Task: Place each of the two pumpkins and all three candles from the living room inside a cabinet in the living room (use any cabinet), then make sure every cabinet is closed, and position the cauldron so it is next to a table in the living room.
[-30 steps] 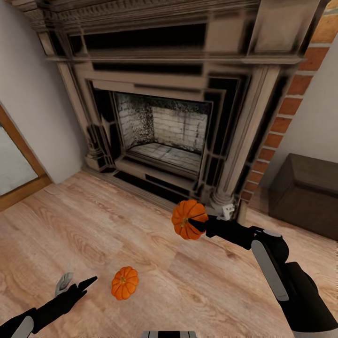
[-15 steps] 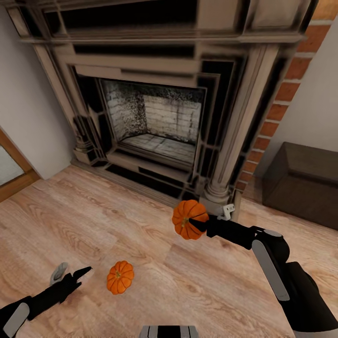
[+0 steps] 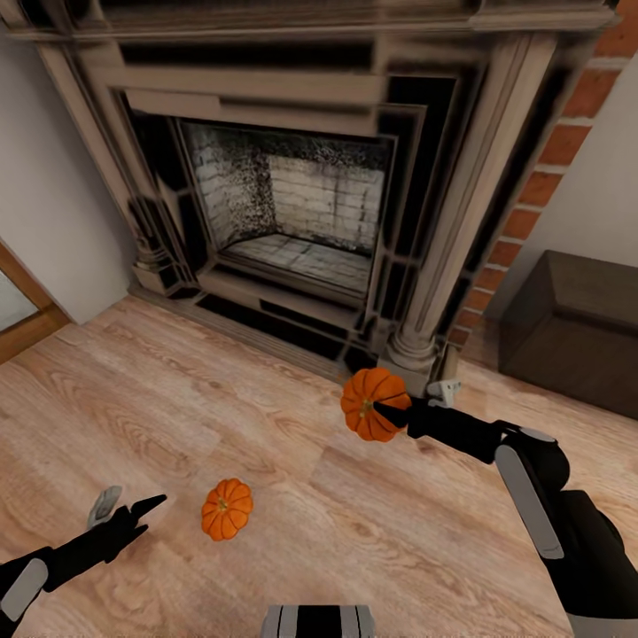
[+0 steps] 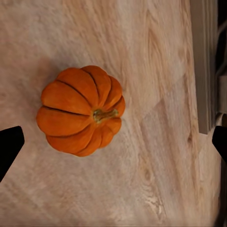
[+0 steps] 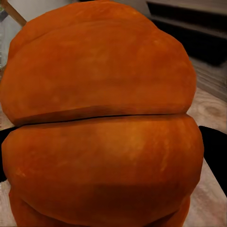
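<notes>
My right gripper (image 3: 391, 413) is shut on one bright-orange pumpkin (image 3: 370, 404) and holds it in the air in front of the fireplace's right column. The right wrist view shows this pumpkin (image 5: 99, 123) very close up. The other pumpkin (image 3: 226, 509) lies on the wooden floor. My left gripper (image 3: 124, 510) hovers open just left of it, low over the floor. In the left wrist view that pumpkin (image 4: 80, 111) sits between the spread fingertips (image 4: 9, 146), untouched. A low dark-brown cabinet (image 3: 576, 328) stands at the right, shut. Candles, cauldron and table are out of view.
A large stone fireplace (image 3: 301, 204) fills the wall ahead, with a brick strip (image 3: 540, 195) to its right. A wooden door frame (image 3: 22, 319) is at the far left. Wooden floor (image 3: 177, 408) spreads between me and the hearth.
The whole view has shifted, so the camera moved closer to the fireplace. The right gripper still holds its pumpkin. The left gripper stays open beside the floor pumpkin.
</notes>
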`<state>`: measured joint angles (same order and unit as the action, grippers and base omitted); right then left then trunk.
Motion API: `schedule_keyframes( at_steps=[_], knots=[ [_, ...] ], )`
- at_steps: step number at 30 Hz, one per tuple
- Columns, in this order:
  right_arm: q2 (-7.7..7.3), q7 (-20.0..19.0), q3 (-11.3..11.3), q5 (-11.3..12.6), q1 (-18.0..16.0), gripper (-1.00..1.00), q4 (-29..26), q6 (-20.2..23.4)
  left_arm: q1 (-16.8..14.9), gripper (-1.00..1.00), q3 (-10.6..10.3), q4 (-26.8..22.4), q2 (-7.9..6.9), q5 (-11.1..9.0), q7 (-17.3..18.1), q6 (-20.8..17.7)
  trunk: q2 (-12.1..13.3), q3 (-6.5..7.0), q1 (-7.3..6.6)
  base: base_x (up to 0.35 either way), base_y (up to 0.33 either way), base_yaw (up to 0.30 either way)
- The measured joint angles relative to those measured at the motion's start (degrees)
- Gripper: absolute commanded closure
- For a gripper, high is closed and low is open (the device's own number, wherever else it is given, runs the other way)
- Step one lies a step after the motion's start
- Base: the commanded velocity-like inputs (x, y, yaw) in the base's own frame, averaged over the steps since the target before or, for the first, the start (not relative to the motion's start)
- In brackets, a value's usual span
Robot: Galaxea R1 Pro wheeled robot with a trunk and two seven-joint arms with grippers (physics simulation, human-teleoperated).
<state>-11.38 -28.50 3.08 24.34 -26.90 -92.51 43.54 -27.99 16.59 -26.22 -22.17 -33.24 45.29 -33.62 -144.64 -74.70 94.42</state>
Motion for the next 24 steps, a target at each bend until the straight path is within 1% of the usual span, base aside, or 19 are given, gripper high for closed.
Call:
schedule_keyframes(
  at_steps=[5,13,24],
  knots=[
    [-0.16,-1.0,-0.4,0.0,-0.1,1.0,0.0,0.0,0.0,-1.0,-0.1,0.0,0.21,0.0,0.3,0.0,-0.1,-1.11,0.13,0.0,0.0,0.0],
    [-0.2,-1.2,-0.4,-0.1,-0.1,1.0,0.0,0.0,-0.2,-1.0,-0.1,-0.1,0.27,0.0,0.5,0.0,-0.2,-2.88,0.34,0.0,0.0,0.0],
    [-0.09,-1.2,-0.4,-0.1,-0.1,1.0,0.0,0.0,-0.2,-1.0,-0.4,-0.2,0.46,0.1,0.5,1.7,-0.3,-5.32,0.62,0.0,0.0,-0.008]
  ],
)
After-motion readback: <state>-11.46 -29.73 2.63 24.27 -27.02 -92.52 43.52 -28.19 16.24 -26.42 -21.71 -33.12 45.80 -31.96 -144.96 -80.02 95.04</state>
